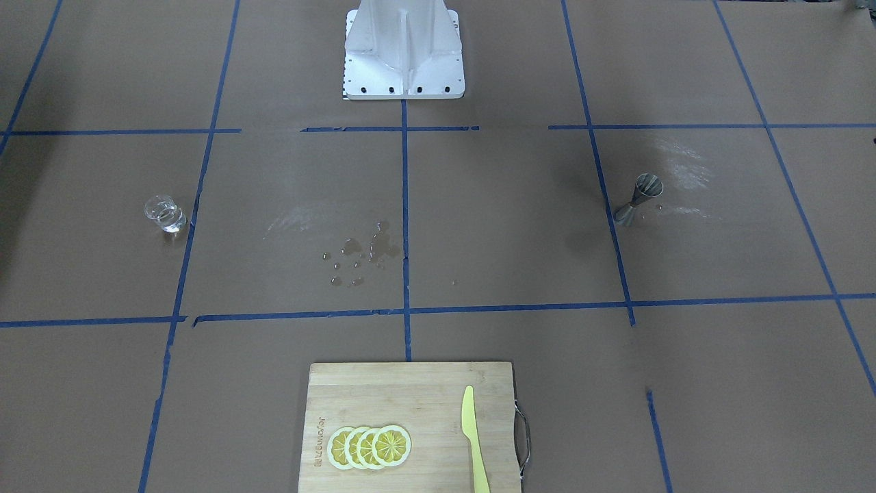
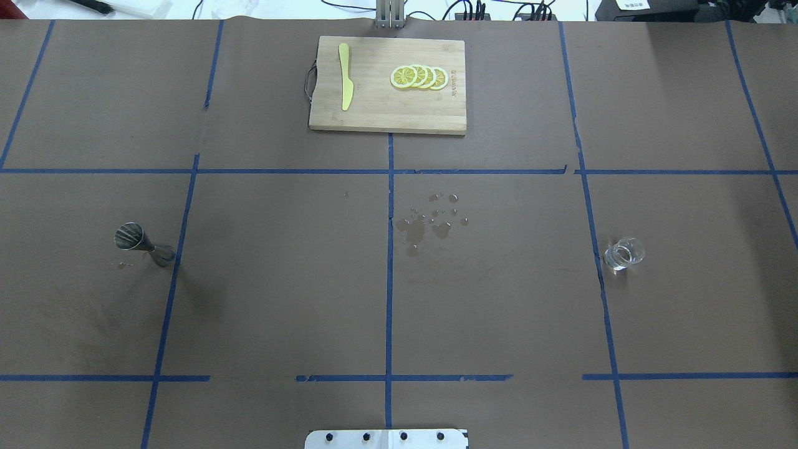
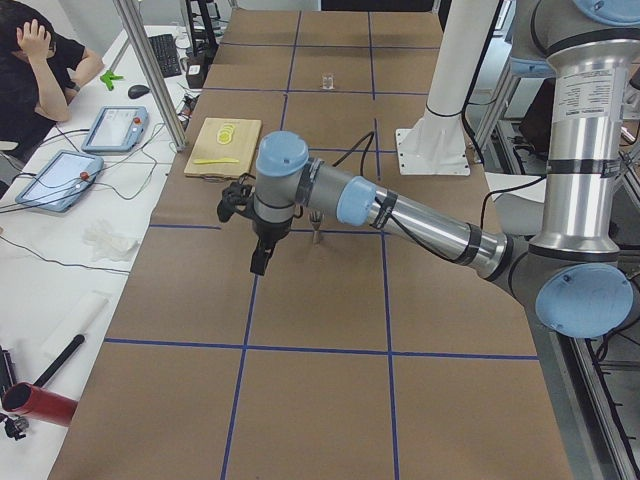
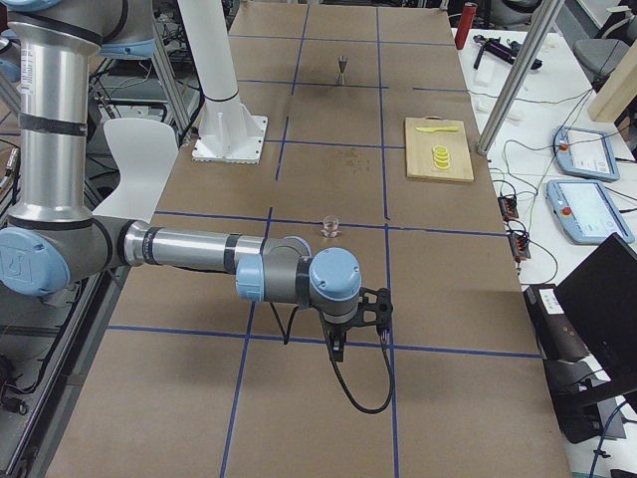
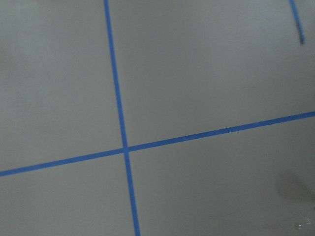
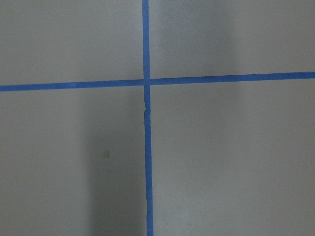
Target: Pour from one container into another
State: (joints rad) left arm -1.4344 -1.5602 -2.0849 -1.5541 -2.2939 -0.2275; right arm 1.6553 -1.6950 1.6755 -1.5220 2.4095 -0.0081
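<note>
The small clear glass point(image 1: 165, 213) stands upright on the robot's right side of the table, also seen from overhead point(image 2: 623, 254) and near the right arm point(image 4: 329, 228). The steel hourglass jigger point(image 1: 638, 198) stands on the left side point(image 2: 143, 244), partly behind the left arm point(image 3: 316, 230). My left gripper point(image 3: 262, 255) hangs over the table beside the jigger; my right gripper point(image 4: 336, 349) hangs over the table short of the glass. Both show only in the side views, and both are open. Both wrist views show only brown paper and blue tape.
A wooden cutting board point(image 2: 386, 106) with lemon slices point(image 2: 419, 77) and a yellow knife point(image 2: 345, 75) lies at the far middle. Spilled drops point(image 2: 430, 221) wet the centre. The robot's base point(image 1: 404, 55) stands at the near edge. A seated operator point(image 3: 35, 70) is beside the table.
</note>
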